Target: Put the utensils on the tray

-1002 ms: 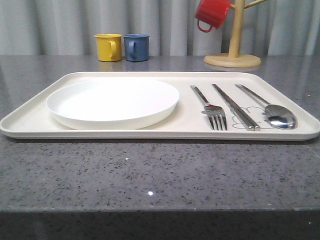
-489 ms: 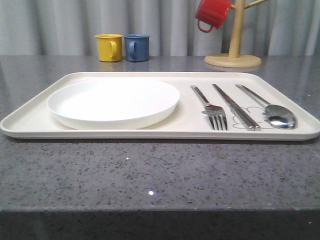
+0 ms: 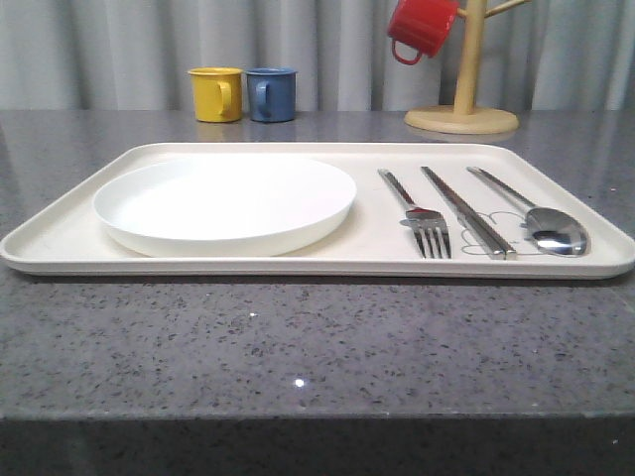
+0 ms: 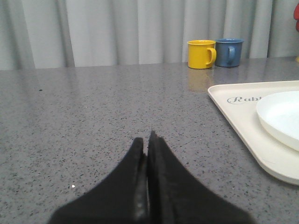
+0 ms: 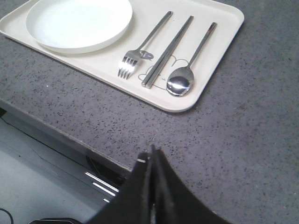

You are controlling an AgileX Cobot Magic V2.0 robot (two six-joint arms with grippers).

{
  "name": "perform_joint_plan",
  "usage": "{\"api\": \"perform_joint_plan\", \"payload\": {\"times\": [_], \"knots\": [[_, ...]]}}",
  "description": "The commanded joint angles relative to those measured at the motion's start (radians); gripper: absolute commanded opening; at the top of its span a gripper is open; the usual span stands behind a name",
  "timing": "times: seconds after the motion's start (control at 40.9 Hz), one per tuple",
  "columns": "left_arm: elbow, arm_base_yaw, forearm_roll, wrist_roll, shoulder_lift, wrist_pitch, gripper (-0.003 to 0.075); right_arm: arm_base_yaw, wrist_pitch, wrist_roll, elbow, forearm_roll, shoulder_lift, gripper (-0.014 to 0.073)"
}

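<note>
The cream tray (image 3: 248, 260) lies across the grey table. On it rest a round white plate (image 3: 225, 203) at the left, then a fork (image 3: 422, 218), a pair of flat metal sticks (image 3: 466, 212) and a spoon (image 3: 541, 220) side by side at the right. The right wrist view shows the same fork (image 5: 138, 51), sticks (image 5: 167, 51) and spoon (image 5: 187, 74) on the tray (image 5: 224, 28). My left gripper (image 4: 145, 138) is shut and empty over bare table, left of the tray (image 4: 243, 130). My right gripper (image 5: 150, 154) is shut and empty, above the table's front edge.
A yellow mug (image 3: 215, 94) and a blue mug (image 3: 271, 94) stand at the back of the table. A red mug (image 3: 422, 28) hangs on a wooden mug tree (image 3: 464, 109) at the back right. The table's front edge (image 5: 70, 135) drops off near my right gripper.
</note>
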Motion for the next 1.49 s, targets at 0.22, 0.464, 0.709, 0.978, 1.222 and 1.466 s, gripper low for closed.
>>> {"api": "perform_joint_plan", "payload": {"times": [0.22, 0.464, 0.709, 0.978, 1.222, 1.466], "knots": [[-0.004, 0.002, -0.007, -0.009, -0.024, -0.078, -0.0018, 0.001, -0.071, -0.012, -0.024, 0.003, 0.014, -0.0122], [-0.004, 0.002, -0.007, -0.009, -0.024, -0.078, -0.0018, -0.068, -0.139, -0.012, 0.058, -0.024, -0.094, -0.0122], [-0.004, 0.002, -0.007, -0.009, -0.024, -0.078, -0.0018, -0.253, -0.589, -0.012, 0.345, -0.038, -0.278, -0.0122], [-0.004, 0.002, -0.007, -0.009, -0.022, -0.078, -0.0018, -0.345, -0.942, -0.012, 0.650, -0.038, -0.299, -0.0122], [-0.004, 0.002, -0.007, -0.009, -0.022, -0.078, -0.0018, -0.364, -0.952, -0.012, 0.666, -0.038, -0.299, -0.0122], [-0.004, 0.002, -0.007, -0.009, -0.022, -0.078, -0.0018, -0.364, -0.947, -0.012, 0.666, -0.038, -0.299, -0.0122]]}}
